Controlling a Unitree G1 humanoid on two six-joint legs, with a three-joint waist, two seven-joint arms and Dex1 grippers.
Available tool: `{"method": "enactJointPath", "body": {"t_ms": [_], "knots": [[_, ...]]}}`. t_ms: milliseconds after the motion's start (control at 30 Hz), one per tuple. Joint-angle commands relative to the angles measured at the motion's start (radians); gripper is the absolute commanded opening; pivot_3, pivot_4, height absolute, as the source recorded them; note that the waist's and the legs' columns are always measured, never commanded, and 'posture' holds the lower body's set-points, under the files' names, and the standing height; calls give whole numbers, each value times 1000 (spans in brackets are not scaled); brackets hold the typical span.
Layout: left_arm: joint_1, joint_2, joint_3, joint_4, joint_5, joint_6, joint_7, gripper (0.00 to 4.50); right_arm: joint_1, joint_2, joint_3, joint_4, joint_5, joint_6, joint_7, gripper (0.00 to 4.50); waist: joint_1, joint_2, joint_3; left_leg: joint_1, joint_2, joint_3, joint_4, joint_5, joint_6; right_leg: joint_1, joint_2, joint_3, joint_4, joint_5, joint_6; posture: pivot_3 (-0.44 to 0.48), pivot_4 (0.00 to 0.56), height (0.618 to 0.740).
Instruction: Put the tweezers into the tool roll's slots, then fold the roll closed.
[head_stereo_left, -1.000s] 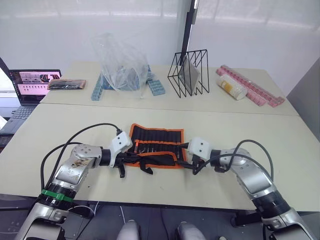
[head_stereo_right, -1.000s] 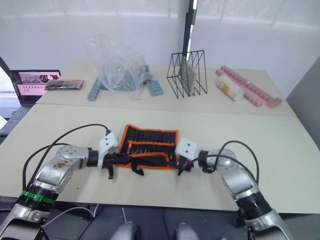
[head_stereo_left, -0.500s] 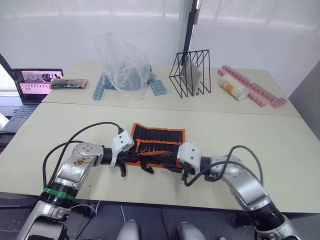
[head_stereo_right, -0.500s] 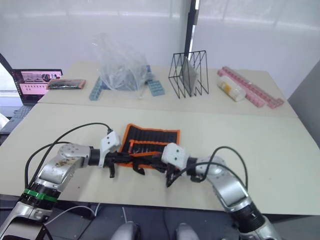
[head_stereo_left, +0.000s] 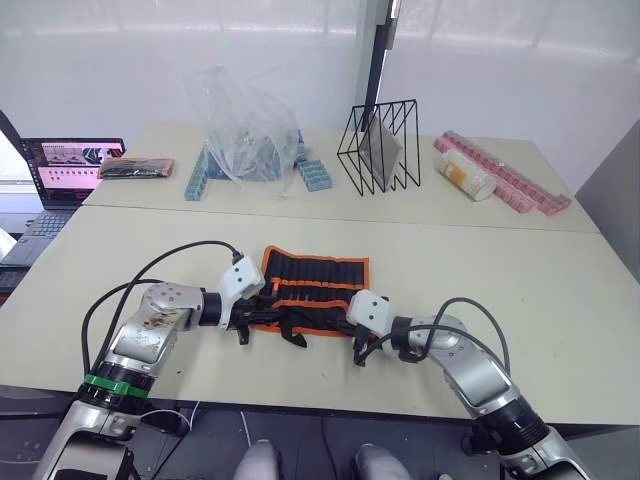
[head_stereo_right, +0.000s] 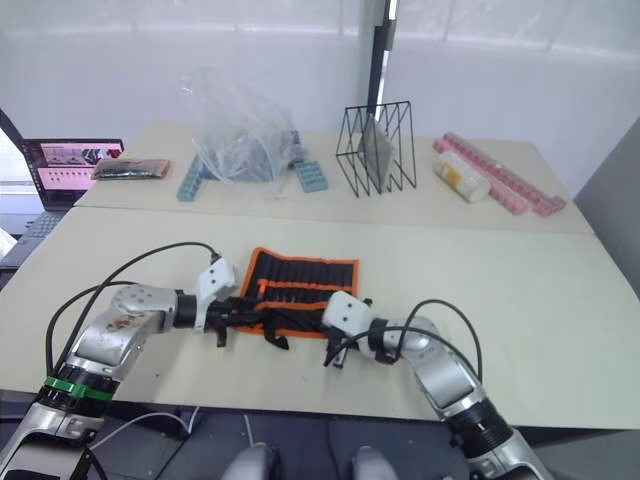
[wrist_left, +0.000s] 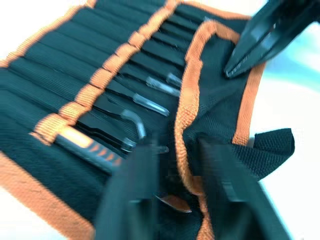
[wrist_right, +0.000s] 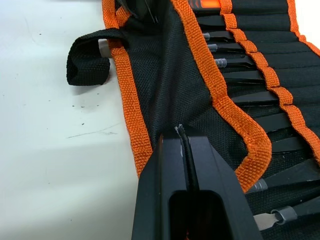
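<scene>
At the lower left of the head view, the left gripper (head_stereo_left: 243, 322) is opening around the near flap of the tool roll (head_stereo_left: 318, 272), its fingers (wrist_left: 131, 190) spread either side of the orange-trimmed edge. The roll lies in the middle of the front table (head_stereo_left: 120, 250), one roll only, with the tweezers (wrist_left: 142, 104) already tucked in the slots (wrist_left: 107, 75) — their exact number cannot be counted. Lower right of centre, the right gripper (head_stereo_left: 358, 345) clamps the same flap further along. If the two arms pull unevenly, the flap could twist or slip free, and tools might slide out.
</scene>
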Motion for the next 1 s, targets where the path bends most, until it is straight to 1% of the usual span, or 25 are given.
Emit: {"method": "enactJointPath", "body": {"t_ms": [33, 67, 167, 300, 400, 533, 600, 633, 833, 933, 1000], "knots": [[5, 33, 89, -59, -70, -17, -32, 2906, 7, -3, 12, 17, -17, 33, 1, 0, -1, 0, 0, 0, 0, 0, 0, 0, 0, 0, 0, 0, 0, 0, 0, 0, 150, 708], [13, 40, 121, -76, -102, -8, -39, 3187, 2, -4, 9, 21, -16, 33, 3, 0, -2, 0, 0, 0, 0, 0, 0, 0, 0, 0, 0, 0, 0, 0, 0, 0, 150, 708], [39, 39, 182, -118, -173, 7, -47, 3187, -11, -8, -5, 28, -11, 32, 7, 0, -2, 0, 0, 0, 0, 0, 0, 0, 0, 0, 0, 0, 0, 0, 0, 0, 150, 708], [81, 6, 165, -153, -186, -18, -37, 3187, -21, -9, -16, 27, -6, 39, 8, 0, -1, 0, 0, 0, 0, 0, 0, 0, 0, 0, 0, 0, 0, 0, 0, 0, 150, 708], [110, -28, 130, -146, -163, -62, -36, 2435, -20, -10, -19, 14, -2, 50, 8, 0, 0, 0, 0, 0, 0, 0, 0, 0, 0, 0, 0, 0, 0, 0, 0, 0, 150, 708], [111, -86, 86, -76, -112, -133, -6, 1037, -13, -14, -29, 2, 2, 63, 3, 0, 3, 0, 0, 0, 0, 0, 0, 0, 0, 0, 0, 0, 0, 0, 0, 0, 150, 708], [101, -111, 74, -37, -90, -158, 14, 452, -11, -18, -33, -8, 4, 71, 2, 0, 4, 0, 0, 0, 0, 0, 0, 0, 0, 0, 0, 0, 0, 0, 0, 0, 150, 708], [96, -119, 60, -11, -68, -173, 24, 47, -9, -20, -35, -17, 5, 77, 2, 0, 4, 0, 0, 0, 0, 0, 0, 0, 0, 0, 0, 0, 0, 0, 0, 0, 150, 708], [93, -136, -14, 110, 50, -268, 56, 16, 3, -18, -66, -95, 33, 107, -10, 0, 6, 0, 0, 0, -1, 0, 0, 0, 0, 0, -1, 0, 0, 0, 0, 0, 150, 708], [93, -143, -28, 131, 70, -289, 62, 16, 7, 10, -87, -145, 86, 102, -1, 0, 6, 0, 0, 0, -1, 0, 0, 0, 0, 0, -1, 0, 0, 0, 0, 0, 150, 708], [90, -151, -32, 127, 68, -280, 69, 16, 2, 41, -76, -184, 118, 99, 6, 0, 5, 0, 0, 0, -1, 0, 0, 0, 0, 0, 0, 0, 0, 0, 0, 0, 150, 708]]}}
